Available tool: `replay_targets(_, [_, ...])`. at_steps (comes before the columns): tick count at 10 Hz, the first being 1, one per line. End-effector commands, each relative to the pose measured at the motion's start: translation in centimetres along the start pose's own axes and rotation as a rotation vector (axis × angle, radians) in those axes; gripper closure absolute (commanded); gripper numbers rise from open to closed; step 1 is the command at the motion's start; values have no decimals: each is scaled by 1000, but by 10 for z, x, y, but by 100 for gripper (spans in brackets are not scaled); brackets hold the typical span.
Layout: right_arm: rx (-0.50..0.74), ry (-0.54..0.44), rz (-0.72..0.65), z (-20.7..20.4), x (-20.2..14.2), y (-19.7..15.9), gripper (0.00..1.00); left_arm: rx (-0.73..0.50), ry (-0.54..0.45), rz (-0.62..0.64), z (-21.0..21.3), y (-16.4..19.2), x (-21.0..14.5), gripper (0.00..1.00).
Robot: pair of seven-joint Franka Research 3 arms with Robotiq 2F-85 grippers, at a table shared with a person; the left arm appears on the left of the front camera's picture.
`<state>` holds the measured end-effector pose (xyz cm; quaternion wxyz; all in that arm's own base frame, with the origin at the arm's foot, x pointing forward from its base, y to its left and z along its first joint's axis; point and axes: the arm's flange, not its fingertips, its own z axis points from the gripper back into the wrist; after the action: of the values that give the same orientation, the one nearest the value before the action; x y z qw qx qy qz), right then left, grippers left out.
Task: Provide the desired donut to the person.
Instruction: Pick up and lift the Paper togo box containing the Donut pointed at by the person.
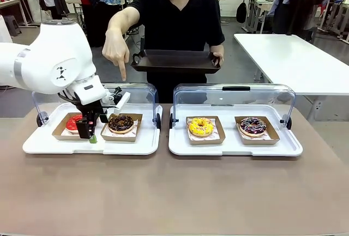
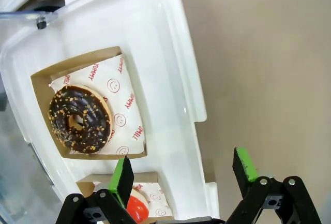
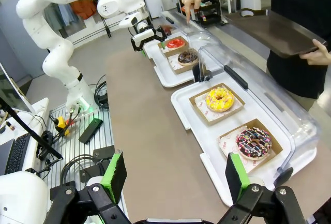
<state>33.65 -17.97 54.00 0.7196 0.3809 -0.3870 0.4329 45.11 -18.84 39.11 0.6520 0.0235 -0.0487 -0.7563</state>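
Your left pincer (image 2: 183, 171) hangs released, one pad (image 2: 124, 175) over the red donut (image 1: 73, 121), the other past the white tray (image 1: 87, 147) rim, over bare desk (image 2: 269, 69). The person's hand (image 1: 115, 45) points down at the chocolate donut (image 1: 121, 122), which lies in its cardboard box (image 1: 136, 119) at 3 o'clock of the red one. Descend here and you likely take the wrong donut or snag the rim. Your right pincer (image 3: 174, 172) is released too, above the desk.

Grey floor (image 1: 235, 56); white table (image 1: 294, 61) behind; brown tabletop (image 1: 174, 192) in front.
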Motion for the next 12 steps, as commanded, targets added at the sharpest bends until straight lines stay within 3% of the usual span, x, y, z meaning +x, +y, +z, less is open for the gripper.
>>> replay_targets(1, [7,-14,-2,0,0,0,0,-6,18,46,-7,13,-5,0])
replay_targets(7, [7,-14,-2,0,0,0,0,-20,-15,61,-51,30,-16,0])
replay_targets(12, [7,-14,-2,0,0,0,0,-24,-33,73,-61,41,-19,0])
